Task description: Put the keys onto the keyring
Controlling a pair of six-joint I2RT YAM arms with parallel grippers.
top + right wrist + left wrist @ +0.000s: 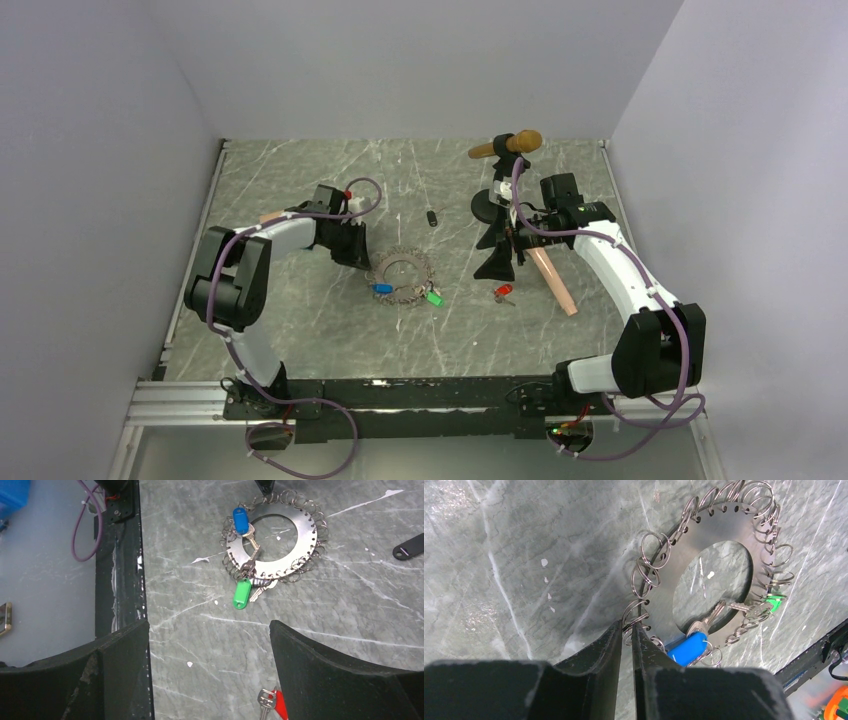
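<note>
The left end effector (628,626) pinched the rim of the keyring (307,532) on the bench (200,670). The right end effector (208,625) hung spread over the red key (275,702) (well apart from the ring); descending squarely onto its tag would grip best.

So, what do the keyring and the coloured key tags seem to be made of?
The keyring looks like brushed grey metal: flat, dull sheen, wire rings along its rim. The blue tag, green tag and red tag look like plastic: saturated colour, smooth shine.
</note>
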